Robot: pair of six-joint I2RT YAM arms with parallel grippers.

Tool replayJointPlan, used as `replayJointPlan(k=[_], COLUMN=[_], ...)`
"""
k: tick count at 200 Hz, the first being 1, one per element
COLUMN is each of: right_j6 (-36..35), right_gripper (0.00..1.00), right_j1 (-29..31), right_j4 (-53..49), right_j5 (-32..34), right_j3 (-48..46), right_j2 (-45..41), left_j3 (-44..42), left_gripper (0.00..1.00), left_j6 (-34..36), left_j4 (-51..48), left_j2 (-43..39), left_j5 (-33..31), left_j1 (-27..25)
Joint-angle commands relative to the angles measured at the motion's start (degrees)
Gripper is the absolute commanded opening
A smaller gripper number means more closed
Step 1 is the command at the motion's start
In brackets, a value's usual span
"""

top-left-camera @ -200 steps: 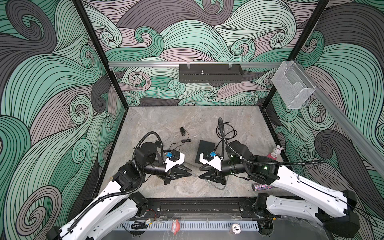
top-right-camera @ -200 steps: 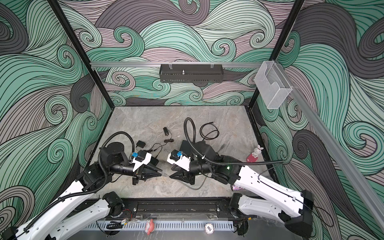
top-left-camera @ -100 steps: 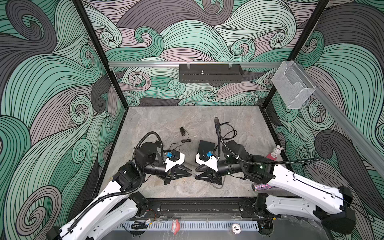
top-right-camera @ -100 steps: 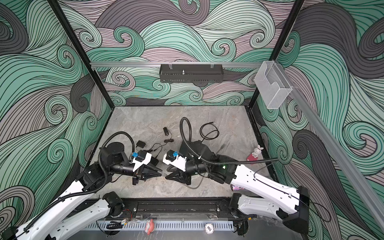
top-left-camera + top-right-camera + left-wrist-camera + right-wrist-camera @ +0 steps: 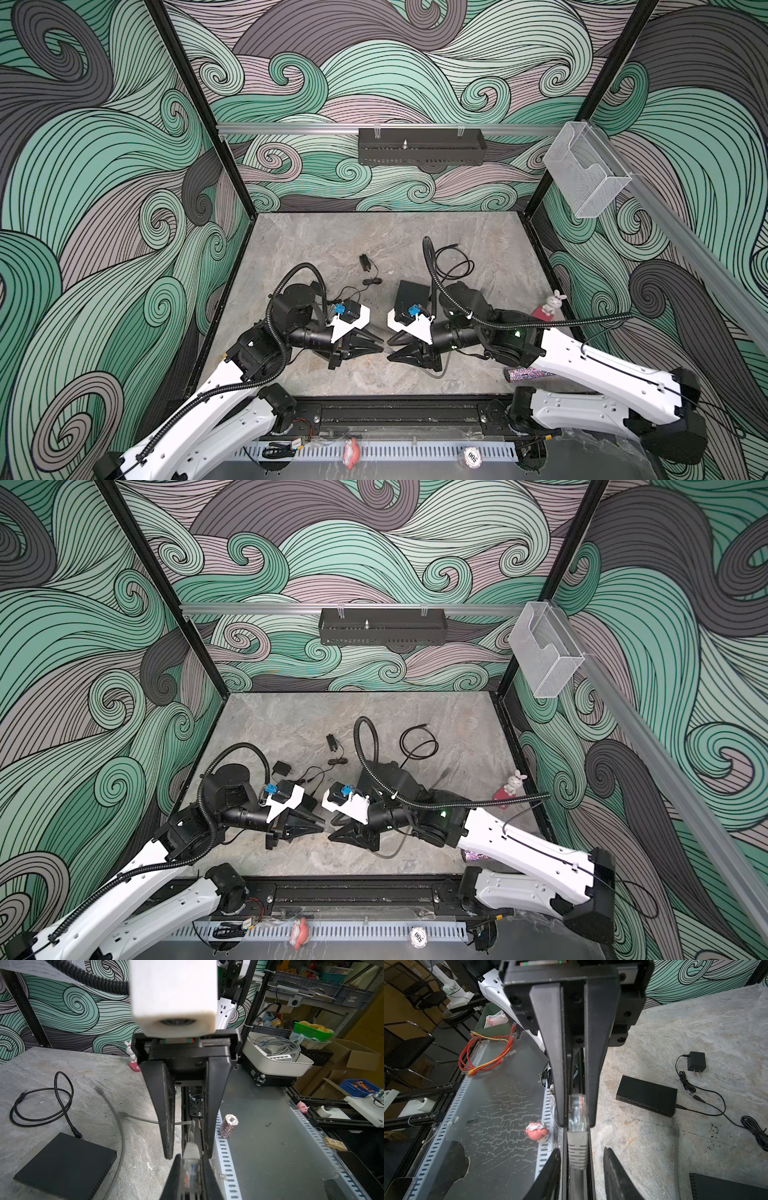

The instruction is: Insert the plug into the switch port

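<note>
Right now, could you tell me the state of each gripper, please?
Left gripper: closed on the plug.
Right gripper: open, straddling the cable without gripping it.

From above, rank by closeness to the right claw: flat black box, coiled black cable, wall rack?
In a top view, from the right gripper:
1. Flat black box, just behind it.
2. Coiled black cable, farther back.
3. Wall rack, on the back wall.
</note>
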Motion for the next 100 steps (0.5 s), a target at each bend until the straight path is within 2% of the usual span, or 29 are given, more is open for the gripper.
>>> replayJointPlan(k=[1, 86, 100], right_j6=[-0.98, -1.54, -1.64], right_gripper=[0.35, 0.2, 0.14], right_j1=[0.52, 0.65, 0.62], right_j4=[0.25, 0.52, 0.37], right_j5=[0.49, 0.52, 0.27], right_j3=[1.8, 2.03, 2.0], right_j2=[0.12, -0.01, -0.01], left_j3=[2.18, 2.24, 2.24], left_gripper=[0.1, 0.1, 0.1], left_j6=[0.23, 0.32, 0.31], left_j4=[-0.46, -0.56, -0.63], left_j2=[0.14, 0.2, 0.25], left_j5=[1.27, 1.26, 1.2], left_j1=[-0.59, -0.63, -0.59])
